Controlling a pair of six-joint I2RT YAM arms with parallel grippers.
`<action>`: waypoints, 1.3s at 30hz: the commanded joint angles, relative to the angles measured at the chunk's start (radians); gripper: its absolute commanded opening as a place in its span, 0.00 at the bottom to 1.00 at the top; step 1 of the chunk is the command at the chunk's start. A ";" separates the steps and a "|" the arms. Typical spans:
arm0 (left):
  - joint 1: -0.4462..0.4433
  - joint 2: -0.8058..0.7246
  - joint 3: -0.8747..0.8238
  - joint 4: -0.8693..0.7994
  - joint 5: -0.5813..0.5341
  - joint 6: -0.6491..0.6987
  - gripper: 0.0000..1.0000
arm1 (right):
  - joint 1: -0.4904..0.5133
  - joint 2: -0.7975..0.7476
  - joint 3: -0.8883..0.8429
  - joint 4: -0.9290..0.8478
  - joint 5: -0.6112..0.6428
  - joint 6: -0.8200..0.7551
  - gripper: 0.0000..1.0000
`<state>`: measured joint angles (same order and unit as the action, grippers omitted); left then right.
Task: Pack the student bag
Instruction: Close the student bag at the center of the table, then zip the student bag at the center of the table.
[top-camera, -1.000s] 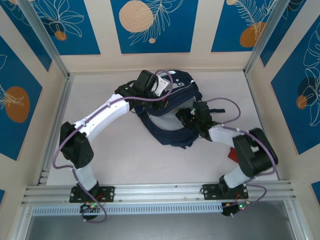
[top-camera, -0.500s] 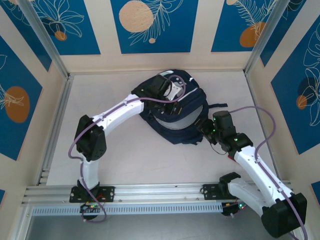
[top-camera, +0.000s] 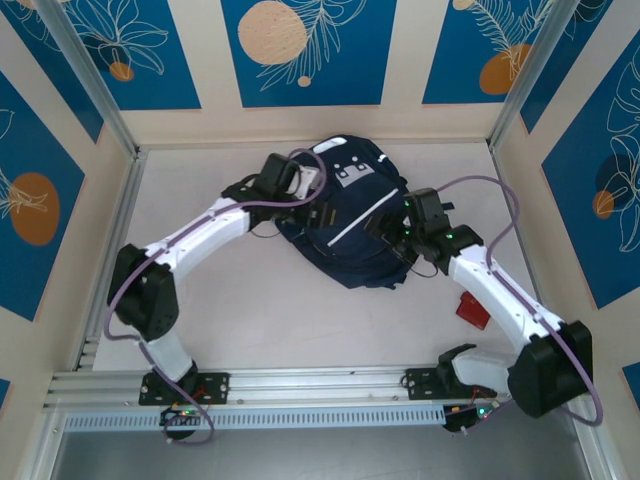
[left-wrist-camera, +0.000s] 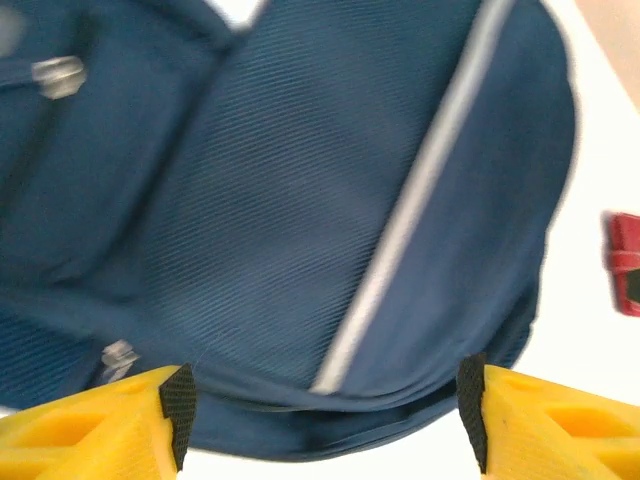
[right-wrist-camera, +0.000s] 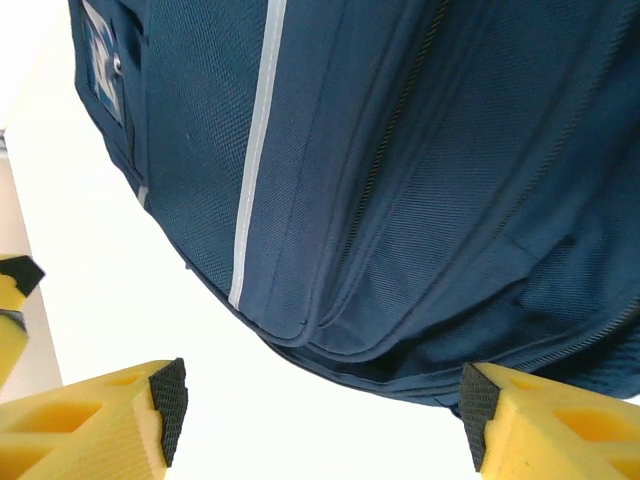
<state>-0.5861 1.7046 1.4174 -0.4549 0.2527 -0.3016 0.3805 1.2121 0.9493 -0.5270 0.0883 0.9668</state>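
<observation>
The student bag (top-camera: 348, 250), navy with white stripes and a grey front patch, lies flat on the table's middle with its front up and flap down. My left gripper (top-camera: 318, 212) hovers at its left side, open, nothing between the fingers. In the left wrist view the bag (left-wrist-camera: 300, 200) spreads just beyond the open left gripper (left-wrist-camera: 325, 420). My right gripper (top-camera: 386, 228) stands open at the bag's right side. In the right wrist view the bag's zipped edge (right-wrist-camera: 400, 200) lies just ahead of the open right gripper (right-wrist-camera: 320, 425), with bare table between the pads.
A small red object (top-camera: 472, 308) lies on the table right of the bag, beside the right arm; it also peeks in as a red thing (left-wrist-camera: 622, 275) in the left wrist view. Metal frame posts and walls close in the white table (top-camera: 230, 310).
The bag's flap, held up with the pale inside showing, now lies closed. Both grippers have opened and let go; the left drew back left, the right arm swung up to the bag's right side.
</observation>
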 joint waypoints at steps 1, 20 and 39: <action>0.054 -0.044 -0.129 0.075 -0.020 0.027 0.71 | 0.008 0.067 0.049 0.040 -0.055 -0.010 0.75; 0.074 0.170 -0.074 0.047 -0.087 0.393 0.45 | 0.014 0.218 0.084 0.097 -0.140 0.055 0.67; 0.074 0.292 0.022 -0.037 -0.097 0.453 0.34 | 0.018 0.240 0.087 0.099 -0.141 0.068 0.71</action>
<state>-0.5117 1.9648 1.4067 -0.4652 0.1703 0.1261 0.3908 1.4368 1.0145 -0.4286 -0.0345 1.0210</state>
